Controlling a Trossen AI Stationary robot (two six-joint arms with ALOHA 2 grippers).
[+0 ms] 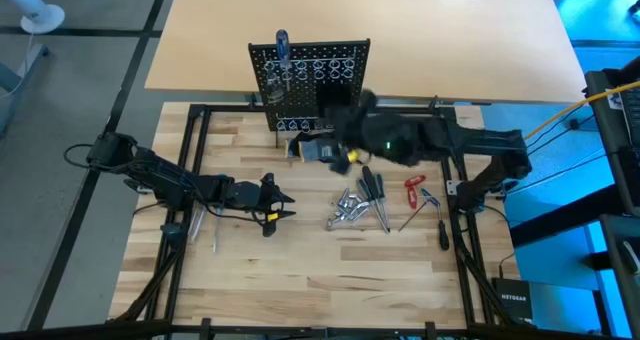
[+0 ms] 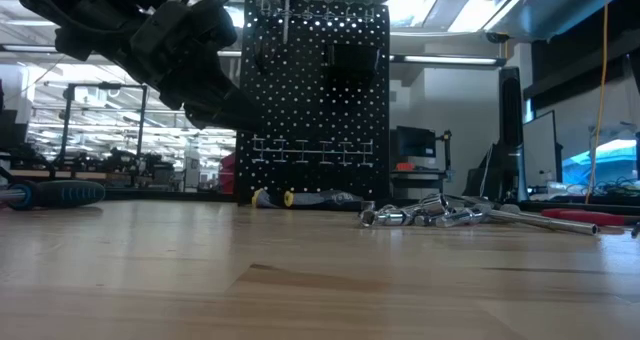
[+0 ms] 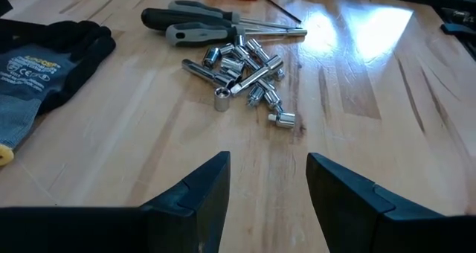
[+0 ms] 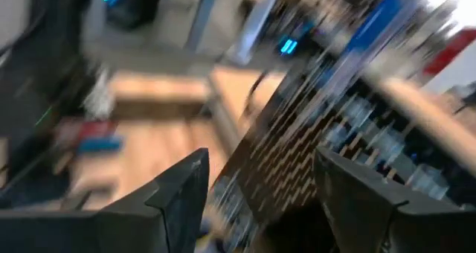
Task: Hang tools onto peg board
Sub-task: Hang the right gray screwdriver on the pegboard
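From above, we see the peg board [image 1: 310, 80] upright at the bench's [image 1: 300, 270] far edge with a blue-handled screwdriver [image 1: 282, 48] hanging in it, the right hand [image 1: 335, 140] just before it, and loose screwdrivers [image 1: 372, 192] beside silver pieces [image 1: 345, 212]. Our left wrist view shows the left hand [image 3: 268, 180] open and empty, near those silver pieces [image 3: 242, 67] and a grey glove [image 3: 37, 67]. The right wrist view shows the right hand [image 4: 260, 180] open, empty, at the blurred board [image 4: 312, 156].

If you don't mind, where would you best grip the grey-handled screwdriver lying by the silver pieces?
Probably grip the grey-handled screwdriver around its thick handle, coming straight down from above. It lies flat on the table with its thin shaft running past the silver sockets, while the handle end is clear except for the black-handled screwdriver alongside.
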